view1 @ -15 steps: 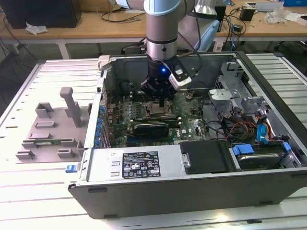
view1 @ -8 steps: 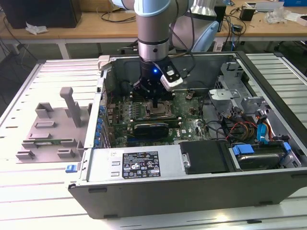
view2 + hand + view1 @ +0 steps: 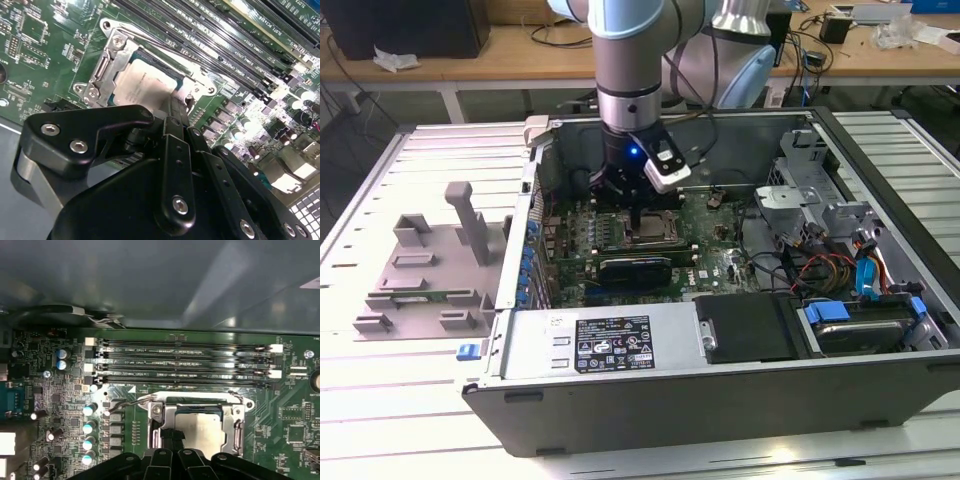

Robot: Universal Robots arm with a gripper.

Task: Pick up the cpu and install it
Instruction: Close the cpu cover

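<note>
Fingers (image 3: 162, 440) of your gripper (image 3: 175, 106) are drawn together with almost no gap, holding nothing. You have their tips at the edge of the cpu (image 3: 142, 85), which lies flat in the socket (image 3: 107, 70) on the board (image 3: 60, 390) inside the case (image 3: 720, 400).

Open black metal computer case (image 3: 720, 410) on slatted silvery table (image 3: 380, 420).
Grey plastic fixture tray (image 3: 420, 275) lies at its nine o'clock in the exterior view, just beside.
</note>
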